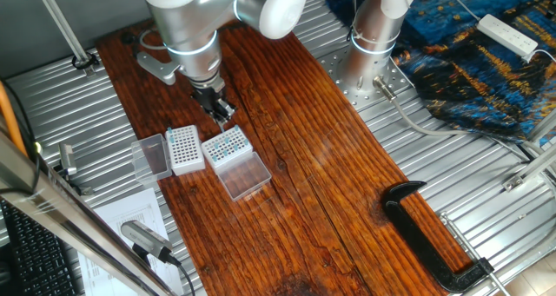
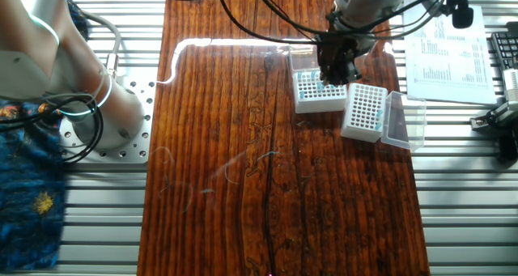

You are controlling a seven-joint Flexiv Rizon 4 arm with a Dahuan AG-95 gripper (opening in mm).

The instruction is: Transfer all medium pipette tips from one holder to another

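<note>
Two racks are sitting side by side near one long edge of the wooden table point(image 1: 287, 183), almost touching, both with lids swung open. Clear-sided rack point(image 1: 228, 146) is showing teal pipette tips point(image 1: 228, 144) dotted over much of its grid; in the other fixed view the same rack point(image 2: 320, 91) is lying right under the arm. White-sided rack point(image 1: 184, 148) is looking mostly white on top, with maybe a few teal specks low on its grid in the other fixed view point(image 2: 364, 112), too small to count. So the tips are sitting mainly in the clear-sided rack, and I can't judge from here which way the transfer is running or how far along it is. Gripper point(image 1: 222, 110) is hovering over the far edge of the clear-sided rack, pointing straight down; from the other side the gripper point(image 2: 333, 65) is covering part of that grid. Fingers are looking close together, but I can't tell whether they're pinching a tip or closed on nothing; the tips are too small and the fingers too dark. My read: it's working a single tip at this rack, either picking or seating. Next move is calling for a straight vertical travel, dead-centred on one hole, no sideways drag, or the neighbouring tips are going to get knocked.
</note>
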